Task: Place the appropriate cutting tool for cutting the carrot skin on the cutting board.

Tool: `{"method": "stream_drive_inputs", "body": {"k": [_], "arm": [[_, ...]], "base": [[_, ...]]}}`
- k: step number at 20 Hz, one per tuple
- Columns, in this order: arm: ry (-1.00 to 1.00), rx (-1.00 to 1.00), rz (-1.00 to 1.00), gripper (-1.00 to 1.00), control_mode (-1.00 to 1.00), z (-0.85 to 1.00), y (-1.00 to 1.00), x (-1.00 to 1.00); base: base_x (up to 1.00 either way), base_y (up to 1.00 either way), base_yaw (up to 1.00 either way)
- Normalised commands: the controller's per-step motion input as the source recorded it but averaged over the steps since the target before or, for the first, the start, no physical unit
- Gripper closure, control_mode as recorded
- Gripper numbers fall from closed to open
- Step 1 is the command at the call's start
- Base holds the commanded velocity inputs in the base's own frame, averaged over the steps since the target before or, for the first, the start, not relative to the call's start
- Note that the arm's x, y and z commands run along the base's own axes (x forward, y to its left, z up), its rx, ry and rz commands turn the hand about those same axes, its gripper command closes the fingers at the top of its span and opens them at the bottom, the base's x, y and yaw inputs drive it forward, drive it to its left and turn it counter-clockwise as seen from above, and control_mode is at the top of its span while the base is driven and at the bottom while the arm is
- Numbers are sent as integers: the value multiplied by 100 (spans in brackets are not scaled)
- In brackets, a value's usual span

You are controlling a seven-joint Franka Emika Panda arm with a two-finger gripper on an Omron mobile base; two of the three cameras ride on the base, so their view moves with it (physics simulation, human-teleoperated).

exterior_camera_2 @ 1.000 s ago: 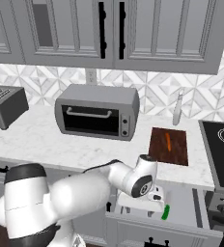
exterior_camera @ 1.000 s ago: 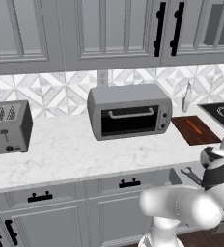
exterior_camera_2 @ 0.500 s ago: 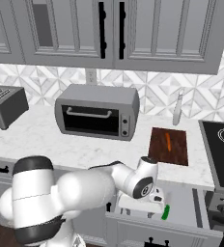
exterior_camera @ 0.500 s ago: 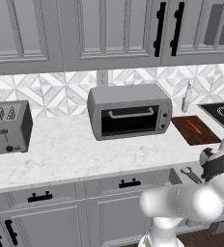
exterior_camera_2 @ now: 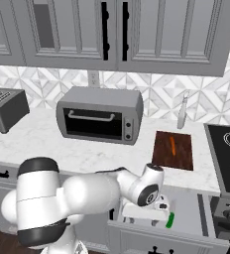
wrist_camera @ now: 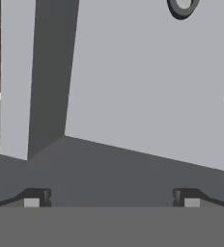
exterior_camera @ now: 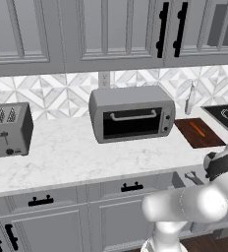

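One marble counter carries toaster oven, board.

The counter looks like polished white marble; the cutting board is matt reddish-brown wood; the toaster oven is brushed grey metal; the stovetop is glossy black glass.

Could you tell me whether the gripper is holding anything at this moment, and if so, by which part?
Nothing is held. The gripper is open, its fingertips wide apart with only the grey drawer floor between them.
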Motion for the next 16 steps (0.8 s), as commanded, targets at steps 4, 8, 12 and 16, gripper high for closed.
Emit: {"method": "stream_drive_inputs", "body": {"k": [4,8,12,16], "arm": [[0,2,4,-100,-100,-21,-1,-40],[0,0,2,-100,-100,-29,-12,-72],[0,0,0,-100,-100,-5,-16,-85],[0,0,0,-100,-100,0,-6,-51]], "base": [[0,0,0],[0,0,0],[0,0,0],[0,0,0]]}}
